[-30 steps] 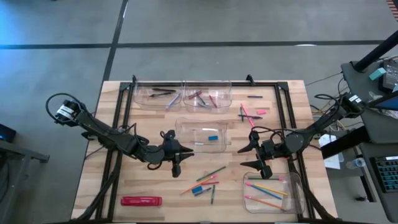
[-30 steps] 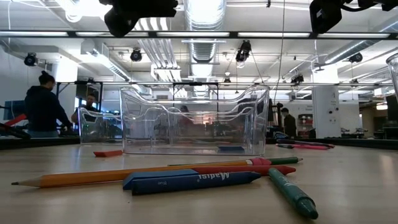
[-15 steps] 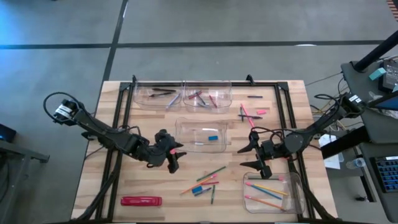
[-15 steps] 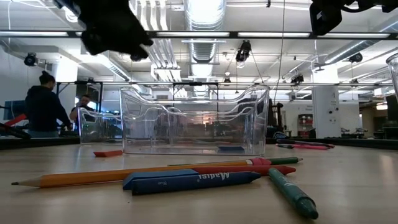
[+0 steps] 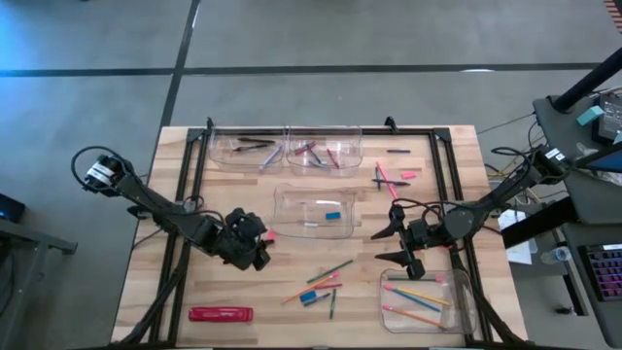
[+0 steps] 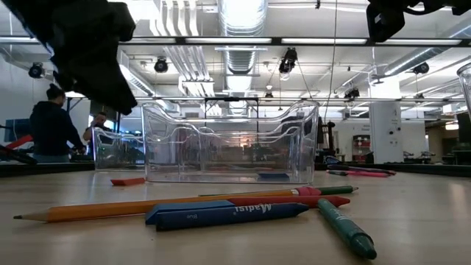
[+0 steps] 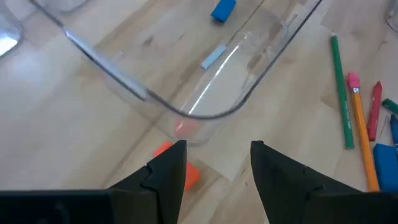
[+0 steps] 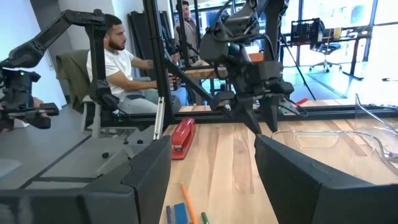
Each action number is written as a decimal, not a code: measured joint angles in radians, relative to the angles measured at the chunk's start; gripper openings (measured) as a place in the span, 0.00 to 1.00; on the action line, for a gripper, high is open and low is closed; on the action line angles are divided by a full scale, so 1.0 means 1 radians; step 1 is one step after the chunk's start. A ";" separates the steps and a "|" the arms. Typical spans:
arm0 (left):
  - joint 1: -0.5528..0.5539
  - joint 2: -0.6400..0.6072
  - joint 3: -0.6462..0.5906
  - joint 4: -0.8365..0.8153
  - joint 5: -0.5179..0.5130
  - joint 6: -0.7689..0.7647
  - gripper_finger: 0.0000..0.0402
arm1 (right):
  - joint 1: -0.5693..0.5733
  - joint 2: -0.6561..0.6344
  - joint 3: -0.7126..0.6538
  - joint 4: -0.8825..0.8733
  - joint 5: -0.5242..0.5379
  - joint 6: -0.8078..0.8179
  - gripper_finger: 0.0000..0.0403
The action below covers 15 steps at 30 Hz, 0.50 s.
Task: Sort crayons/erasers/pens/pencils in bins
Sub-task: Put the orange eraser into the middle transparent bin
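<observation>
Two arms, black, jointed, slim links. Left arm (image 5: 160, 206): white label near base, looped black cable. Right arm (image 5: 486, 206): black cable along links. Fingers (image 7: 163, 177) matte black, wedge-shaped.

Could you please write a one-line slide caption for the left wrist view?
Left gripper, open, hovers above a red eraser beside the clear bin.

A smooth grey concrete floor (image 5: 321, 34) crossed by dark seams surrounds the light wooden plank worktop (image 5: 233, 292). Beyond the worktop's far edge, white ceiling ducts (image 6: 239, 55) and bright strip lights (image 6: 239, 11) hang overhead. A seated person in a white shirt (image 8: 121, 65) waits beside black metal frames (image 8: 155, 56).
</observation>
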 joint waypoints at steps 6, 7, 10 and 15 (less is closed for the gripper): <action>-0.026 -0.005 -0.104 0.085 -0.045 -0.096 0.41 | 0.000 0.000 0.000 0.000 0.002 -0.010 0.54; -0.026 -0.006 -0.127 0.103 -0.048 -0.121 0.41 | 0.000 0.000 0.000 0.000 0.003 -0.010 0.54; -0.024 -0.006 -0.196 0.165 -0.061 -0.198 0.41 | 0.000 0.000 0.000 0.000 0.009 -0.009 0.54; -0.020 -0.005 -0.281 0.277 -0.078 -0.273 0.41 | 0.000 0.000 0.000 0.000 0.026 -0.009 0.54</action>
